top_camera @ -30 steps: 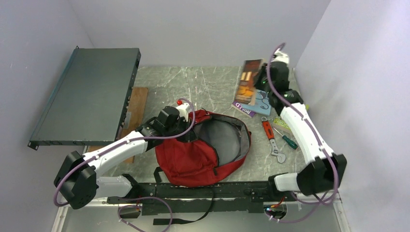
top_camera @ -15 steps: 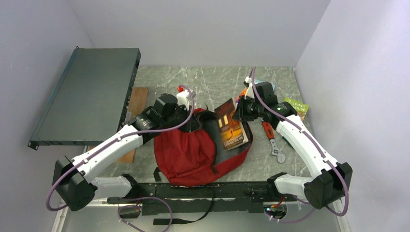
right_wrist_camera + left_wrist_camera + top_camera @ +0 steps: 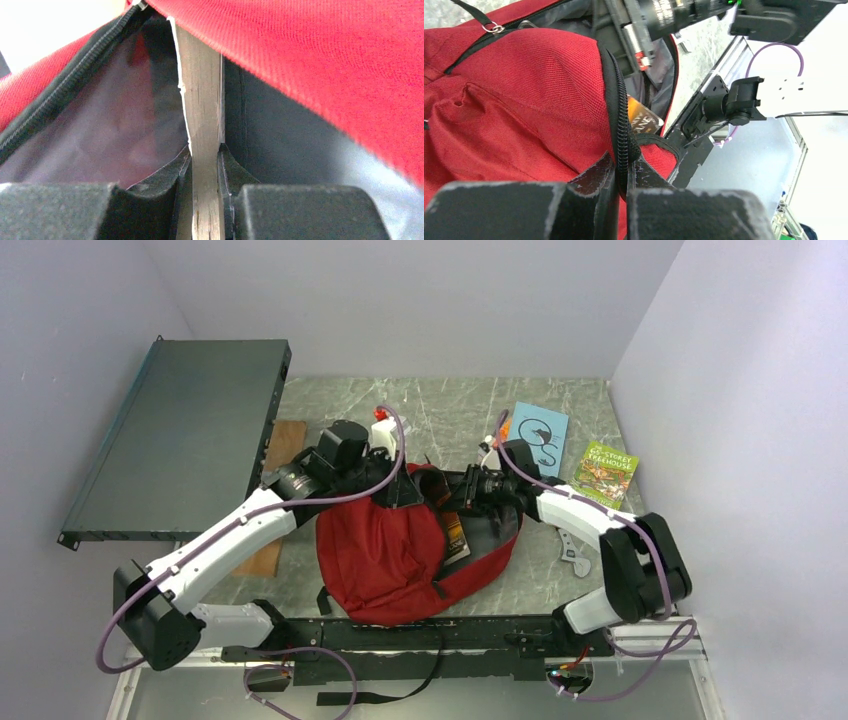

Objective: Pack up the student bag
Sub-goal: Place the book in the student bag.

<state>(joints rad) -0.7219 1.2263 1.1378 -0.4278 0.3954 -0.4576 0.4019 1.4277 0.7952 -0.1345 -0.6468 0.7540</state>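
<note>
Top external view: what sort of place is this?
Likely a lab robot cell: plain white walls box in a marble-look tabletop, the left arm and right arm sit bolted at its near edge, and staged props lie about: red backpack, green book, blue booklet.

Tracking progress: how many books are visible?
4: orange book in the right gripper, partly inside the student bag; blue book, green book and a partly covered orange book on the table. More may hide inside.

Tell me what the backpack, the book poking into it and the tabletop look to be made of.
Backpack: red woven fabric, matte. The weave grain shows, so it is likely nylon or polyester.
Book: paper, seen edge-on as a pale block of pages. The cover is probably coated card.
Tabletop: grey with white veins and smooth. It could be stone or a printed laminate; I cannot tell which.
</note>
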